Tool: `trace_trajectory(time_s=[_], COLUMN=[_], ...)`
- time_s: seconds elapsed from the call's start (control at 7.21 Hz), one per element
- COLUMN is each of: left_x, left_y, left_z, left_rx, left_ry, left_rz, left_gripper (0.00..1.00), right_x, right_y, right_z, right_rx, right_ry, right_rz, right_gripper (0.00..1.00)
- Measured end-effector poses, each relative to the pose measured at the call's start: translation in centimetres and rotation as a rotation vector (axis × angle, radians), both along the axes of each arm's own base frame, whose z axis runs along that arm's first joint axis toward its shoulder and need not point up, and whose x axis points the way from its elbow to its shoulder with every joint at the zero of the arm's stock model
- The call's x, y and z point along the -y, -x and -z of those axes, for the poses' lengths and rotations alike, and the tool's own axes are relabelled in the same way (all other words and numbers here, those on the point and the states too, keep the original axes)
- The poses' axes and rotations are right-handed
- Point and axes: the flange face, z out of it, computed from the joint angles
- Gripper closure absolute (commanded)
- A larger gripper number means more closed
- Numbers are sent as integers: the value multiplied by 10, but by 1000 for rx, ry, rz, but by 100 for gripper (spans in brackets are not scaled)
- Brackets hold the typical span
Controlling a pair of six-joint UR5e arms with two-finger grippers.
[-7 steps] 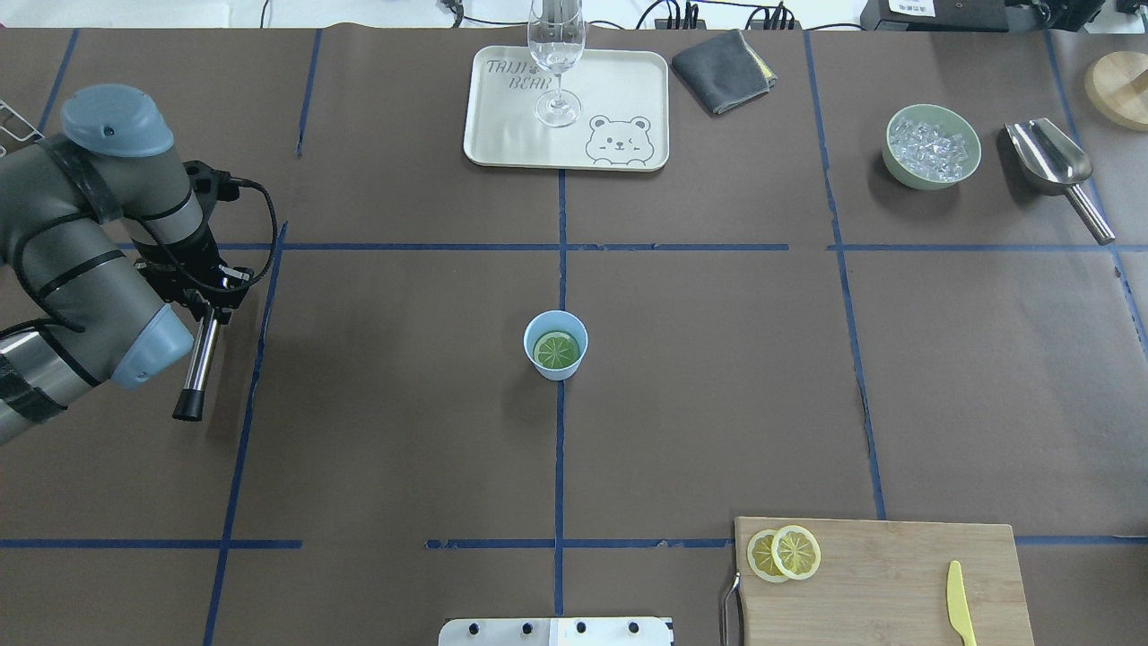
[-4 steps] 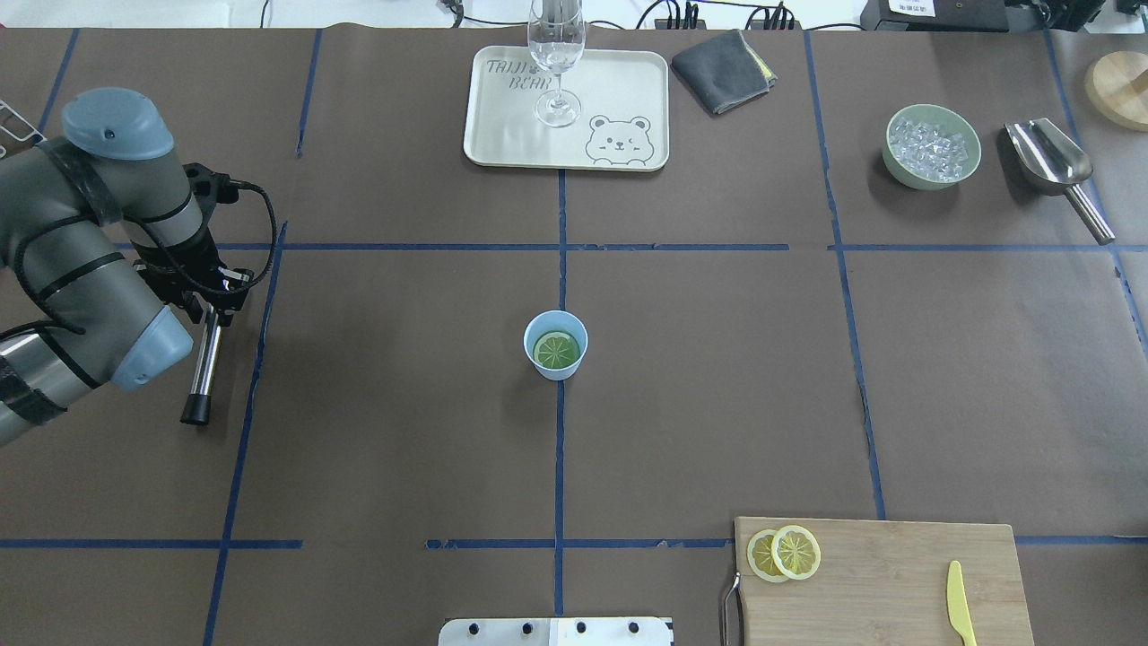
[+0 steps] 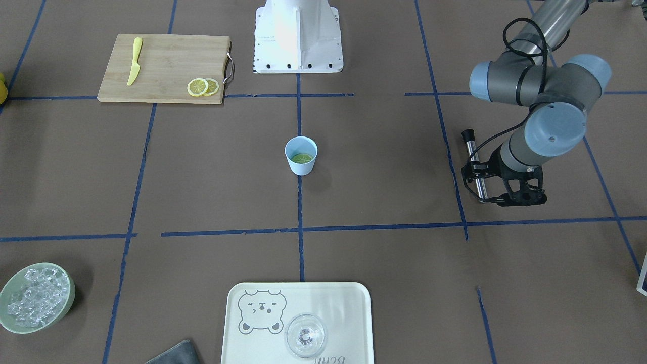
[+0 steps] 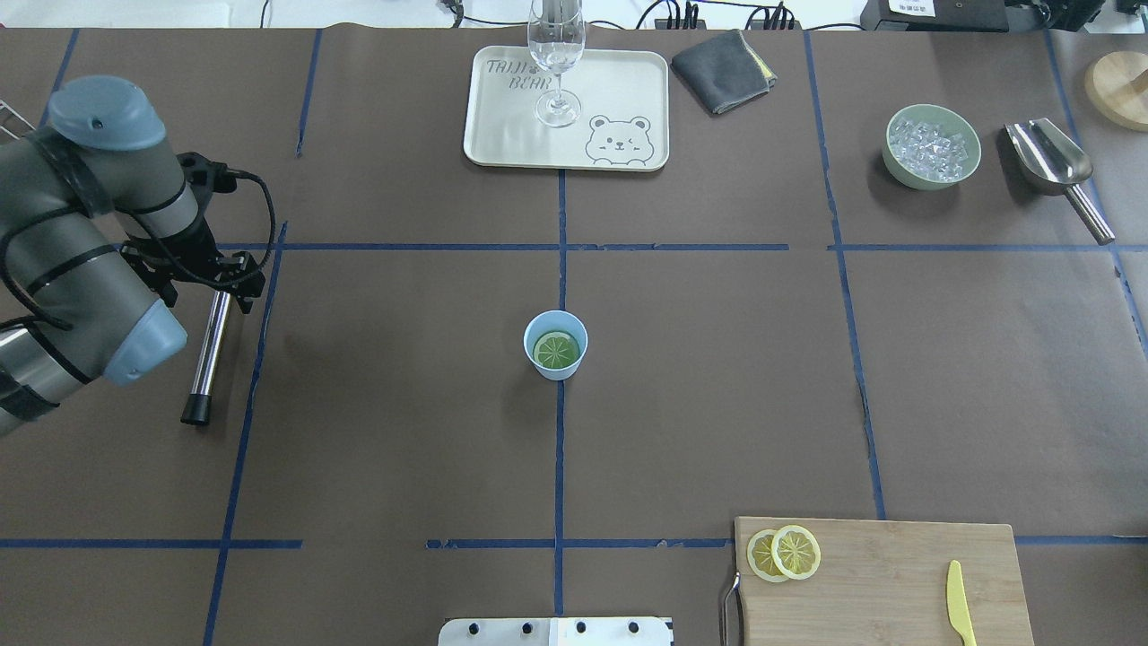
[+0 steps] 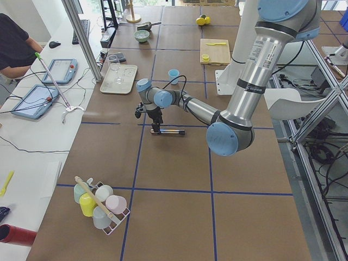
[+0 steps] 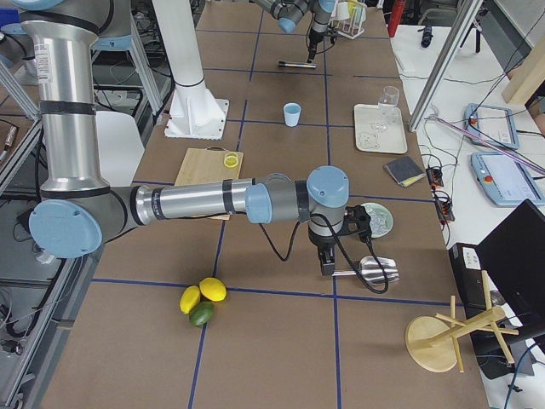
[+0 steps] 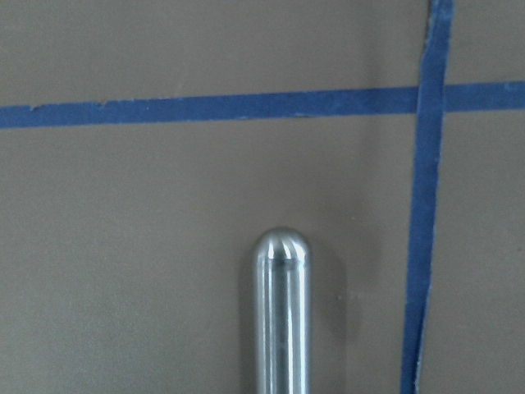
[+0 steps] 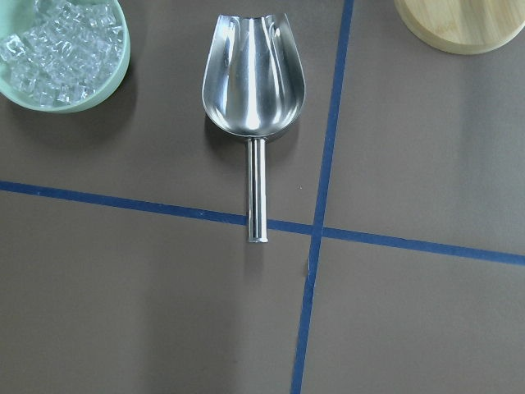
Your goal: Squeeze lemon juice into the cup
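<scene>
Cup [image 4: 557,373]: well apart from left gripper [image 4: 226,285], to its right
Lemon [image 4: 556,350]: inside cup
Rod [image 4: 204,359]: on tabletop [image 4: 404,431], below left gripper

Your light blue cup [image 4: 558,318] stands upright at the table's [image 4: 717,377] centre; a lemon slice [image 4: 556,351] lies flat inside it.

Bench [image 4: 404,431]: matt brown paper, blue tape lines. Rod [image 4: 206,354]: polished metal, black cap. Scoop [image 8: 253,78]: bright smooth metal. Cutting board [image 4: 897,574]: pale grained wood. Cup [image 3: 302,167]: matt blue plastic. Cloth [image 4: 722,70]: grey fabric.

Overhead and front views (facing oppositely) share the cup [image 4: 558,372].
</scene>
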Motion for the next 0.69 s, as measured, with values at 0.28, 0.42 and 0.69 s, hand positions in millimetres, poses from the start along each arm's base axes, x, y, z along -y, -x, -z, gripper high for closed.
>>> trace_trajectory(time_s=[0.28,0.42,0.69], left_x=[36,48,51], left_y=[92,145,233], left_z=[29,37,19], left_rx=[-47,-79,-88], left_ry=[-106,-148,-228], left_rz=[65,88,91], left_gripper=[0,0,0], right_x=[-1,-2,-5], right_y=[0,0,0], right_z=[-2,-3,-11], right_rx=[2,3,3], right_ry=[5,11,32], right_rz=[-1,-1,-2], right_gripper=[0,0,0])
